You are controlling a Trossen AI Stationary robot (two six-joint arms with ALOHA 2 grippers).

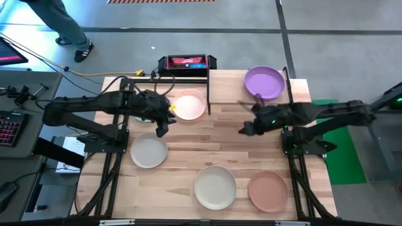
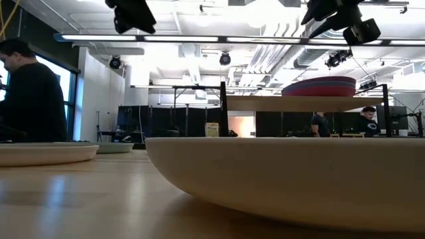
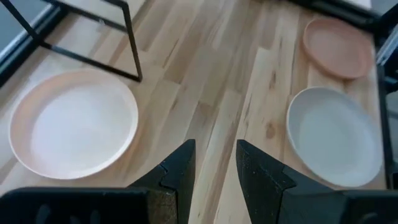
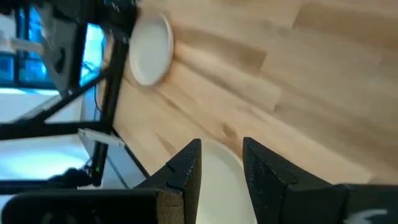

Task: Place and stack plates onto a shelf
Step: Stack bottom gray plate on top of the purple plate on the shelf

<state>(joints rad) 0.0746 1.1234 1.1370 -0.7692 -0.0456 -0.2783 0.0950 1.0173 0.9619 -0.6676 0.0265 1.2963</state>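
A robotics lab or open industrial workspace: exposed ceiling ducts (image 2: 319,56) and strip lights (image 2: 199,38), concrete floor (image 1: 339,44), a keyboard (image 1: 7,129) at nine o'clock, people (image 2: 30,99) standing about

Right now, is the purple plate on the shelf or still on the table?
On the shelf. The purple plate lies on the raised shelf board in the high view; the low view shows stacked plates up on that board.

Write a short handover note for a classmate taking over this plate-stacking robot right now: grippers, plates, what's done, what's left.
Left gripper: open, empty, above the table beside the pale pink plate.
Right gripper: open, empty, over mid-table.
Done: purple plate tops a stack on the shelf.
Left: the pale pink plate left of the shelf board, grey plate, cream plate and salmon-brown plate on the table.
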